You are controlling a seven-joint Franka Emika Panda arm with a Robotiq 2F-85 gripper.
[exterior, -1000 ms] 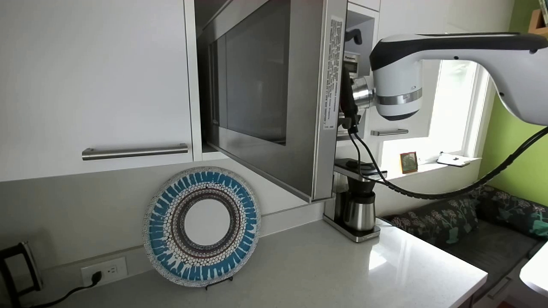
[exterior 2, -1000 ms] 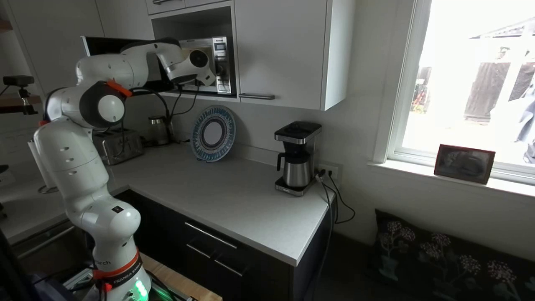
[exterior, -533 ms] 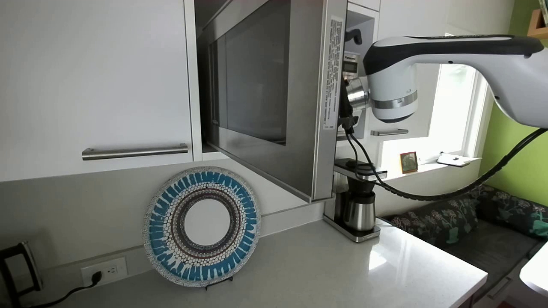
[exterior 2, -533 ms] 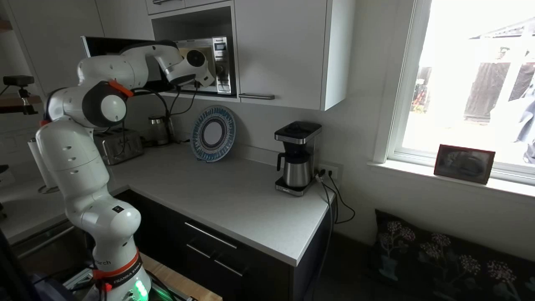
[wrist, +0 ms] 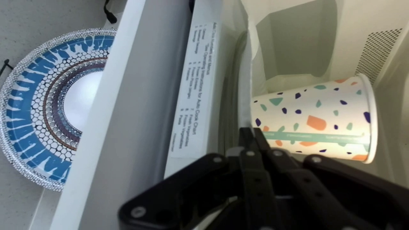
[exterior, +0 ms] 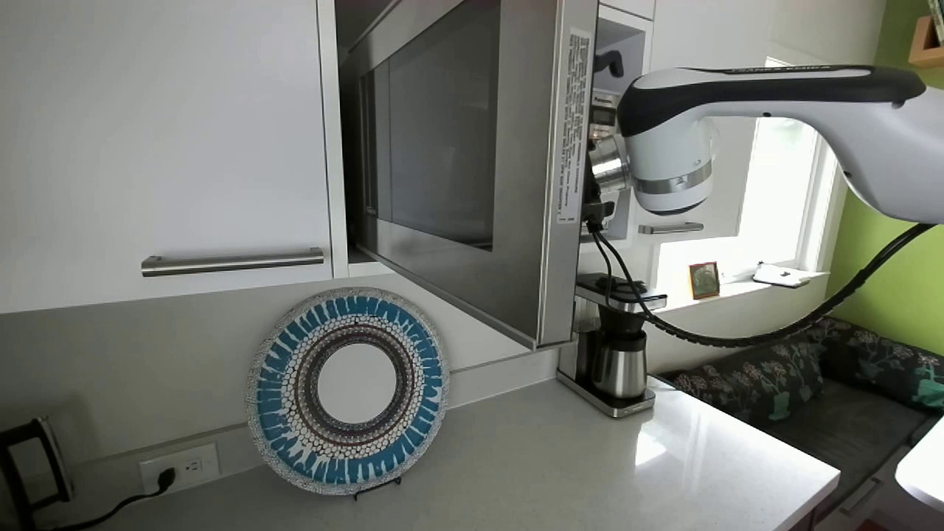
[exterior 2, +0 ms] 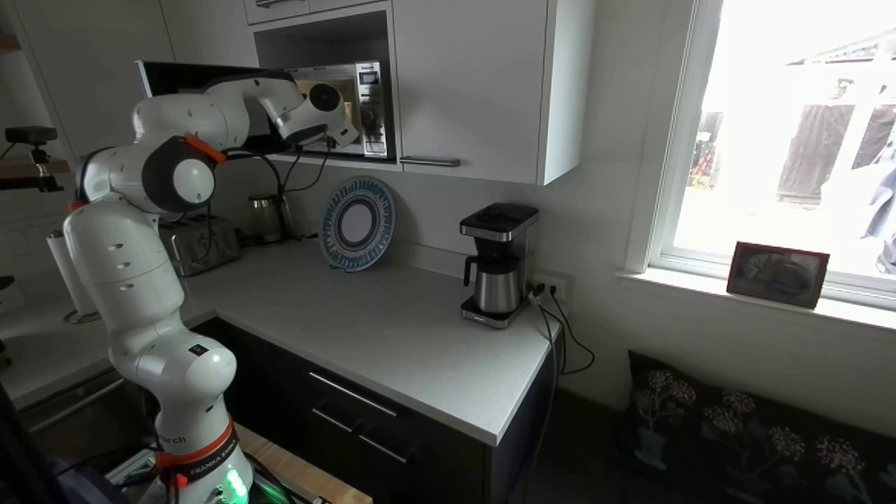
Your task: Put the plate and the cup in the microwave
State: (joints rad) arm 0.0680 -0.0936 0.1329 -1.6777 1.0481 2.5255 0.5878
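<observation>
Wrist view: the speckled cup [wrist: 311, 118] is inside the microwave [wrist: 354, 28], near three o'clock of the gripper [wrist: 254, 132], pinched tight on the white plate [wrist: 245, 92], with free space at one, shelf edge [wrist: 97, 127] at nine, counter [wrist: 19, 12] at ten.

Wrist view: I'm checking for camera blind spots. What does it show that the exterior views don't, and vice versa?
Only the wrist view: the white, colour-flecked cup inside the silver, box-shaped microwave.

Only the exterior views: the robot's white arm, the black-and-steel coffee maker and the white-framed window.

Shared: the microwave and the round, blue-patterned plate.
</observation>
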